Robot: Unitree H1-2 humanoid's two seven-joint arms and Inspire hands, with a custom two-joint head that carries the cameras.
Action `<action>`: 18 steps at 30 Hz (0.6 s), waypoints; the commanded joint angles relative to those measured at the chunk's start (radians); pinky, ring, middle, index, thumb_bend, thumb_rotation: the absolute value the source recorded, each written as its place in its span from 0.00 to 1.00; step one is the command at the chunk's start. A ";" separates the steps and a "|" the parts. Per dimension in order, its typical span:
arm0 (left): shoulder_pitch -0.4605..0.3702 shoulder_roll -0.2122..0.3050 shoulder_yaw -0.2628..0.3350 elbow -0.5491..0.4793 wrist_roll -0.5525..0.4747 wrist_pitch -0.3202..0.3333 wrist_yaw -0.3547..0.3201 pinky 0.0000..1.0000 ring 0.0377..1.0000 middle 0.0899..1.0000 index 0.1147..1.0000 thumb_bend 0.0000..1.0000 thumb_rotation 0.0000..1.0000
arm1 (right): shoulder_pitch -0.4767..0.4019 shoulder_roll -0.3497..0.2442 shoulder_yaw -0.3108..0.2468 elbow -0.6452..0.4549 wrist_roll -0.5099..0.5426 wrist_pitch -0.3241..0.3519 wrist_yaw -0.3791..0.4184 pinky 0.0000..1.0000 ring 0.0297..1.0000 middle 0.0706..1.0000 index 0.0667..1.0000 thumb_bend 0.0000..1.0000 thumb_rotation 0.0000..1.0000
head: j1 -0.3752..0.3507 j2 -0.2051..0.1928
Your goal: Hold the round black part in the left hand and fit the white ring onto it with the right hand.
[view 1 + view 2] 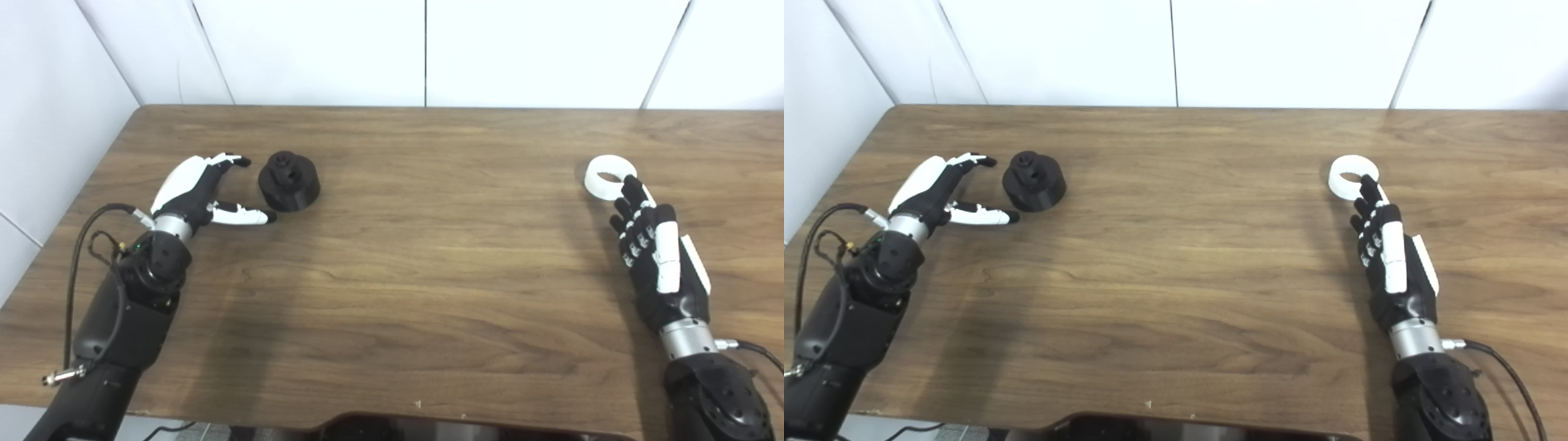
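Both hands empty, fingers apart. Left hand (199,193) cupped just beside black part (289,181) on bench (416,263); right hand (658,254) with fingertips at ring (608,176). Best to close squarely around part's wall, leaving top clear.

Wood-grain table (429,257), matt.
Matt black round part (289,181); smooth white ring (609,176), plastic-looking; hands (196,190) (658,257) of glossy white and black shells, metal wrists.
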 commanded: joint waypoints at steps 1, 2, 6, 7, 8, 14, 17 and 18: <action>-0.052 0.035 0.003 -0.008 0.001 -0.018 0.012 0.90 1.00 0.96 0.83 0.96 0.32 | -0.006 0.001 -0.004 -0.027 0.000 -0.034 0.000 1.00 1.00 1.00 0.96 0.63 1.00 | -0.001 -0.001; -0.055 0.036 0.001 -0.006 0.000 -0.018 0.010 0.90 1.00 0.96 0.83 0.95 0.32 | -0.005 0.002 -0.003 -0.027 -0.002 -0.035 -0.001 1.00 1.00 1.00 0.96 0.62 1.00 | -0.001 -0.001; -0.064 0.033 -0.003 0.001 -0.005 -0.015 0.007 0.90 1.00 0.97 0.84 0.94 0.31 | -0.002 0.005 -0.001 -0.028 -0.008 -0.038 -0.002 1.00 1.00 1.00 0.96 0.62 1.00 | -0.005 -0.001; -0.067 0.032 -0.004 0.004 -0.007 -0.017 0.008 0.90 1.00 0.97 0.84 0.95 0.31 | 0.000 0.006 0.000 -0.029 -0.010 -0.036 -0.004 1.00 1.00 1.00 0.96 0.62 1.00 | -0.008 -0.003; -0.070 0.030 -0.006 0.007 -0.008 -0.018 0.010 0.90 1.00 0.97 0.84 0.95 0.31 | 0.001 0.008 0.000 -0.031 -0.012 -0.033 -0.006 1.00 1.00 1.00 0.95 0.62 1.00 | -0.008 -0.003; -0.086 0.020 -0.015 0.010 -0.012 -0.021 0.011 0.91 1.00 0.97 0.84 0.96 0.33 | 0.011 0.010 0.000 -0.036 -0.017 -0.032 -0.006 1.00 1.00 1.00 0.95 0.62 1.00 | -0.013 -0.004; -0.093 0.015 -0.024 0.011 -0.009 -0.020 0.013 0.91 1.00 0.97 0.83 0.96 0.32 | 0.013 0.012 0.000 -0.034 -0.022 -0.037 -0.008 1.00 1.00 1.00 0.95 0.63 1.00 | -0.014 -0.004; -0.096 0.014 -0.027 0.011 -0.007 -0.019 0.014 0.91 1.00 0.96 0.83 0.96 0.32 | 0.014 0.013 -0.001 -0.034 -0.022 -0.036 -0.009 1.00 1.00 1.00 0.95 0.63 1.00 | -0.014 -0.004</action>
